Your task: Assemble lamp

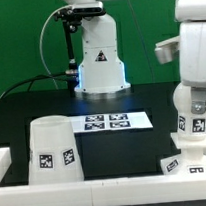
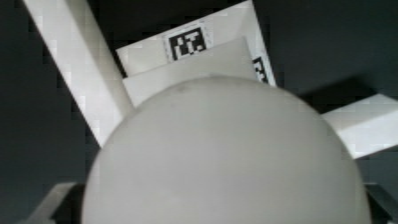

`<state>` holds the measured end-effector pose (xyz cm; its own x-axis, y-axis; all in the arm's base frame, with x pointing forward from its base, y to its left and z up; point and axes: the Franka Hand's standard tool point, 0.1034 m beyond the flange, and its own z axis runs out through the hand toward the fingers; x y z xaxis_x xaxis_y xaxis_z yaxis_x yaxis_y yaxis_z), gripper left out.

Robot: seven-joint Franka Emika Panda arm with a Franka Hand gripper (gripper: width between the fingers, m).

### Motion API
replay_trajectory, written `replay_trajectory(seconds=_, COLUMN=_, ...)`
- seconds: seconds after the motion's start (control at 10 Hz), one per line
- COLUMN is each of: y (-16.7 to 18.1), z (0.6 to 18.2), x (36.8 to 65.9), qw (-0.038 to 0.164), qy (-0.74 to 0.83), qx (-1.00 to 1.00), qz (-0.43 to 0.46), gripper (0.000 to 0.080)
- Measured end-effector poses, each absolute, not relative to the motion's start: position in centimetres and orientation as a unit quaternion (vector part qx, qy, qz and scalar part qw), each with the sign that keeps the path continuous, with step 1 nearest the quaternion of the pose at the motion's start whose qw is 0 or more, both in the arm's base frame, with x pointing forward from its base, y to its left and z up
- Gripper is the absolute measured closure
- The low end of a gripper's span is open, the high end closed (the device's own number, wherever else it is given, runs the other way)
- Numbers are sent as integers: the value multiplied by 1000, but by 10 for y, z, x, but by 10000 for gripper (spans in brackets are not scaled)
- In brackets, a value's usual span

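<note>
Scene: a black surface (image 1: 144, 138) with a white rail along its near edge, green backdrop behind, and the arm's pedestal at the back.
Shade: the shade (image 1: 53, 150) stands wide end down on the exterior view's left, near the front rail, with square tags on its side; well apart from the end effector.
Marker board: the marker board (image 1: 111, 121) lies flat near the middle of the surface, between the shade and the arm's working end.
End effector: the end effector (image 1: 193, 124) hangs on the exterior view's right, pointing down, with tagged white parts at and under it.
Bulb: in the wrist view the bulb (image 2: 214, 155) fills most of the frame as a smooth, rounded grey-white dome directly under the camera, so it sits right at the end effector.
Base: the base (image 2: 192, 50) shows past the bulb as a blocky white part with a square tag on its face; in the exterior view it sits low by the front rail, under the end effector. Whether bulb and base touch cannot be told.
Grip state: the end effector is closed on the bulb, holding it.
Rail: a long white bar (image 2: 80, 60) runs diagonally beside the base in the wrist view.
</note>
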<state>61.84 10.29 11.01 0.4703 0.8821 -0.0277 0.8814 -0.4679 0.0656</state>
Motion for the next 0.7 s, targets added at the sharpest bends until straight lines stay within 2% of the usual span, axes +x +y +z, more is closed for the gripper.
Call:
replay_trajectory(seconds=0.2, y=97, z=111, x=624, qw=28, qy=384, qx=922, qz=32, gripper=230)
replay_trajectory(seconds=0.4, y=98, z=110, x=624, qw=8, qy=216, qx=975, qz=40, gripper=229)
replay_trajectory(seconds=0.7, y=99, z=110, x=624, qw=-12, qy=85, qx=995, qz=42, gripper=229)
